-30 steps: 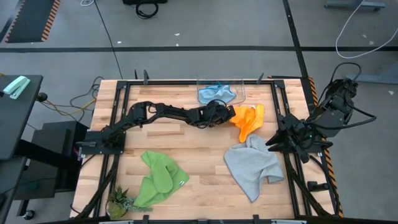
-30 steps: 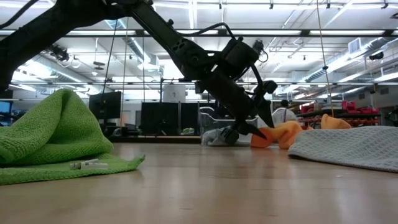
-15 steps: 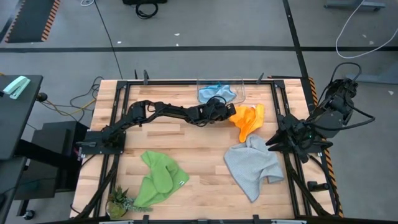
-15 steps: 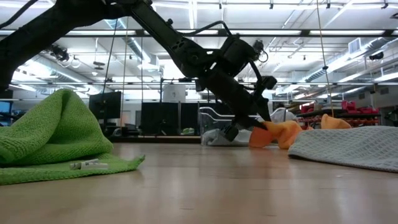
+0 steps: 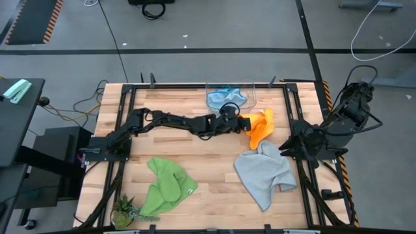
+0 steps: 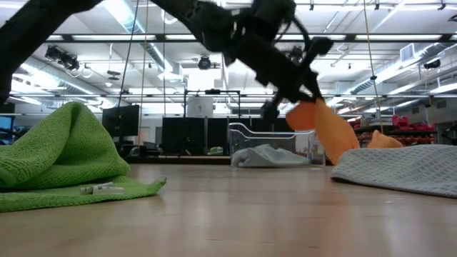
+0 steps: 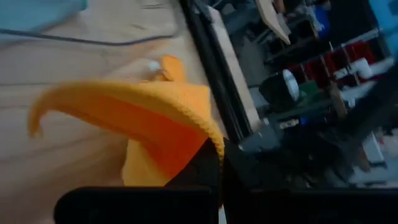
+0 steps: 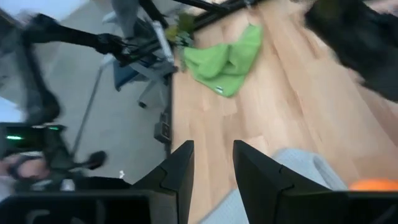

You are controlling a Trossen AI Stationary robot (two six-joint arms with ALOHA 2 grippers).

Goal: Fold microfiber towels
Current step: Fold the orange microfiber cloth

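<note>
So the left gripper (image 5: 243, 121) is clamped on the near edge of the yellow-orange towel (image 5: 260, 126) over the back-middle of the table (image 5: 208, 162). In the low view the cloth hangs off the closed fingers, partly lifted off the wood, a long drape (image 6: 330, 130) trailing down toward the grey towel (image 5: 263, 172). What matters for the next move: the orange towel lies out past the gripper, on the side toward the right arm, its long axis running roughly from the back of the table toward the front — so I'd guess pulling back toward the left arm's own base would drag it flat into the open middle. The right gripper (image 8: 211, 163) is over the right side of the table, fingers apart and holding nothing, so the left arm is clearly the one on the job even though the right is about as near. The other 3 towels are untouched: light blue towel (image 5: 226, 97) in the clear bin (image 5: 252, 88) at the back, the grey one front-right just beside the orange, bright green towel (image 5: 166, 185) front-left — all 4 still crumpled, nothing folded yet.
</note>
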